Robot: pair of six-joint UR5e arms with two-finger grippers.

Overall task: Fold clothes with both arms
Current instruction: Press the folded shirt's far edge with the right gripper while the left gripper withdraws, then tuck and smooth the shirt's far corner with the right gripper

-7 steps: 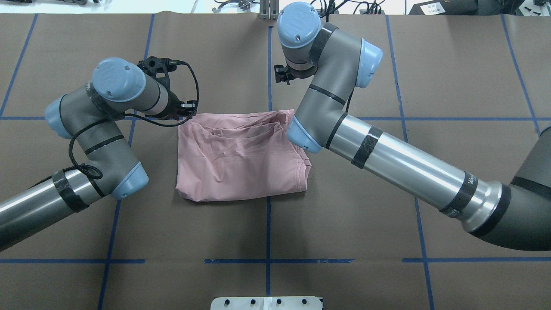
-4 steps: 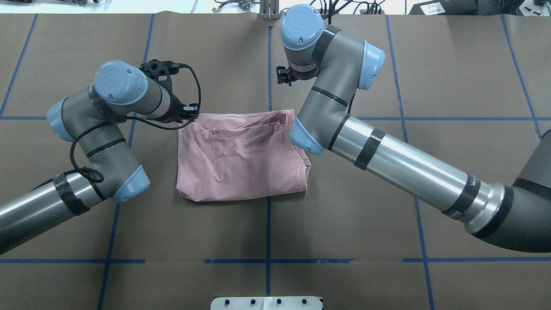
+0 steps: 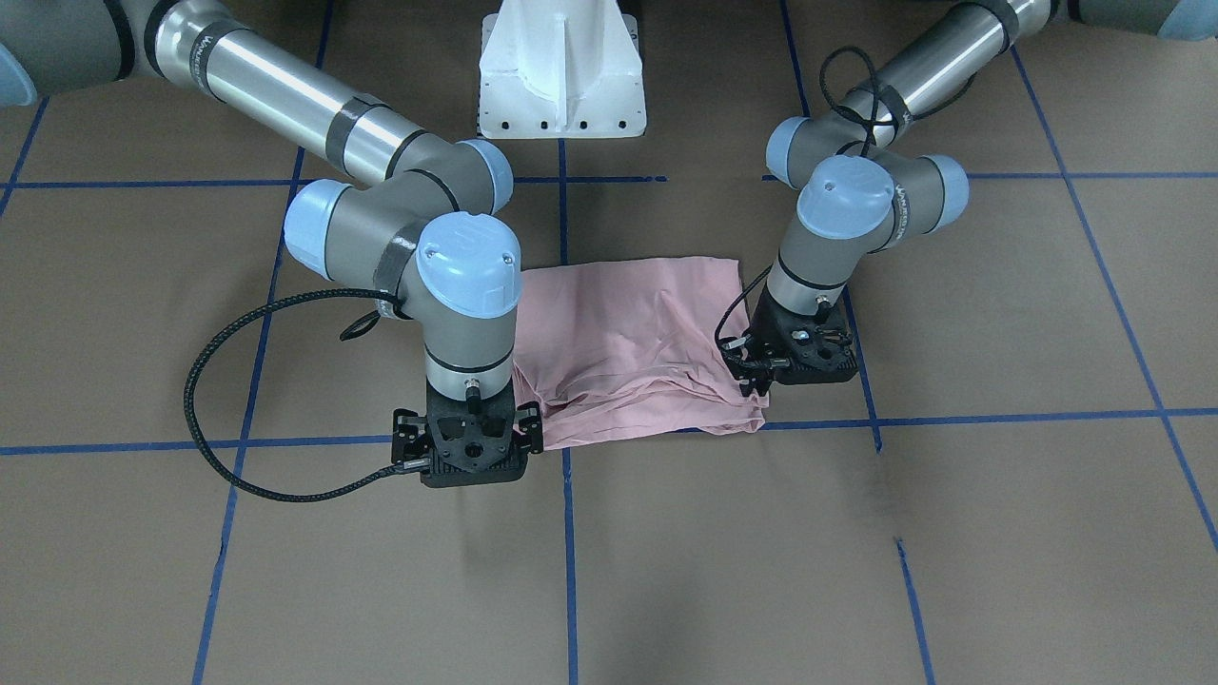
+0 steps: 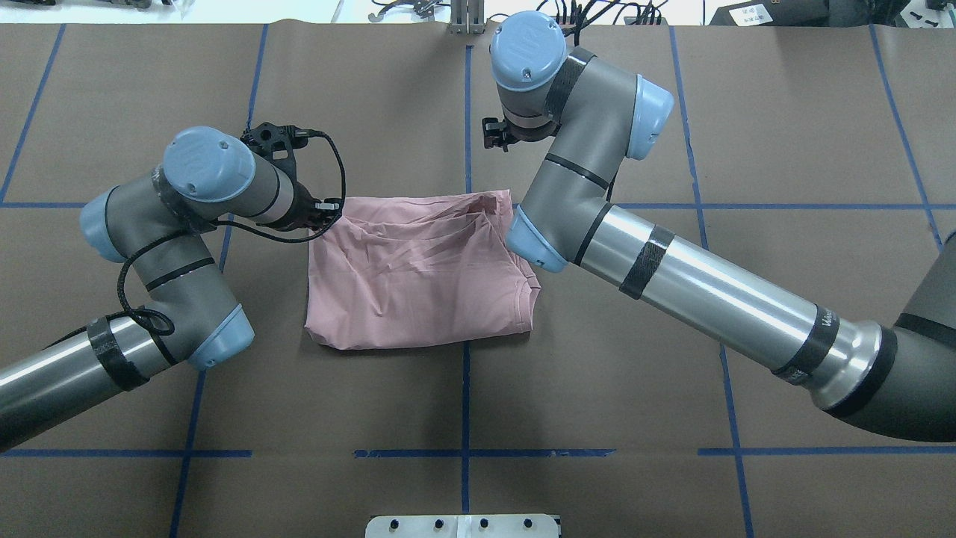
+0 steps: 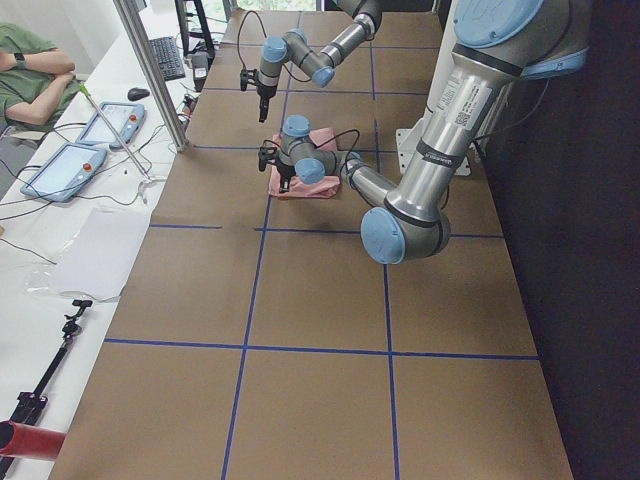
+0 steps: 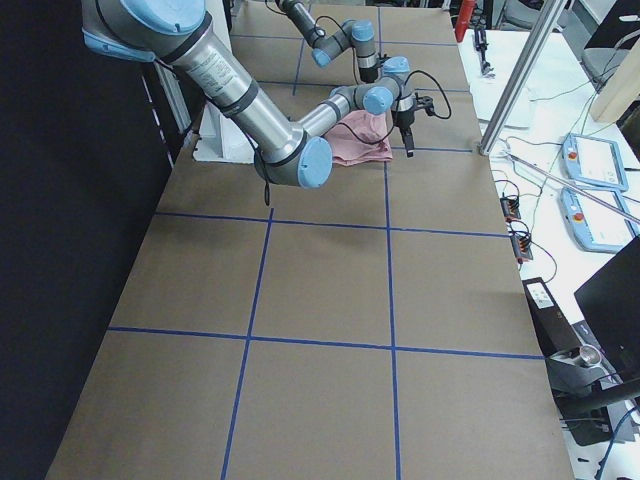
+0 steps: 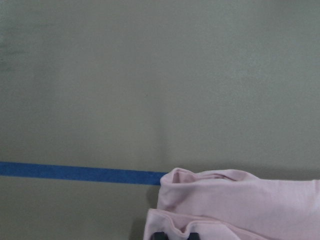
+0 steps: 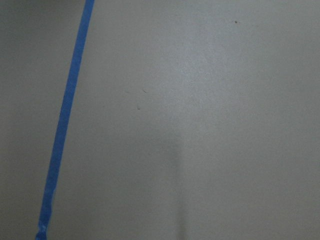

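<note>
T-shirt [image 4: 418, 284] sits mid-table [image 4: 463, 418], folded to a rough rectangle with the plain pink side up and no print showing.

Fingers:
- left gripper [image 4: 326, 211] is down at the shirt's far corner on my left. In the wrist cam the fingertips [image 7: 158, 235] are close together at the frame's bottom edge with cloth bunched at them. It looks like a pinch, but I can't tell if it's actually clamped because the tips are mostly cut off.
- right gripper [image 3: 468, 455] is off the cloth, just past the far corner on my right. Its wrist cam sees only bare table and blue tape [image 8: 62, 130], so it holds nothing. The fingers are wide open.

Risks:
- Only one corner is engaged. If the left pulls alone, I expect the bundle to drag or swing round that corner instead of folding.
- The far edge is rumpled, with loose layers. A shallow pinch may catch only the top layer, which would peel open what's already folded.
- The right has to come back in over that same rumpled edge. If it comes in low, it could shove the cloth before it grips.
- My right elbow hangs over the shirt's far right corner, so dropping that arm could snag it.

Orientation: the long axis runs left-right across the table, parallel to the tape line along the far edge. The smooth closed fold faces my base and the loose layers face away. The stitched hem edges lie on my right.
</note>
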